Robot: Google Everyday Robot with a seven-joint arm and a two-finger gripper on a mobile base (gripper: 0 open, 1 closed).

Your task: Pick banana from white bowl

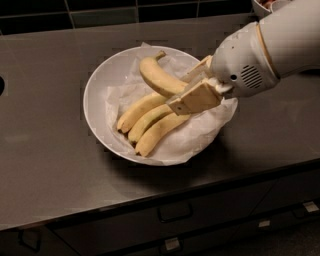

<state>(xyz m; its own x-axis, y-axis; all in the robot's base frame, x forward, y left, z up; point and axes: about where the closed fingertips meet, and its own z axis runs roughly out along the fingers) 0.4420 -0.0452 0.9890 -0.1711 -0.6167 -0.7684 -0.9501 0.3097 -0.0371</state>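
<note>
The white bowl sits on the dark counter, lined with crumpled white paper. The thick curved banana, its greenish stem pointing up and away, lies tilted across the top of three slimmer bananas. My gripper reaches in from the right over the bowl. Its tan fingers are closed on the right end of the thick banana, and that end is hidden between them. The banana's stem end is raised off the liner.
The dark counter ends at a front edge with drawers below. Part of another bowl shows at the top right behind my white arm. A dark round opening is at the left edge.
</note>
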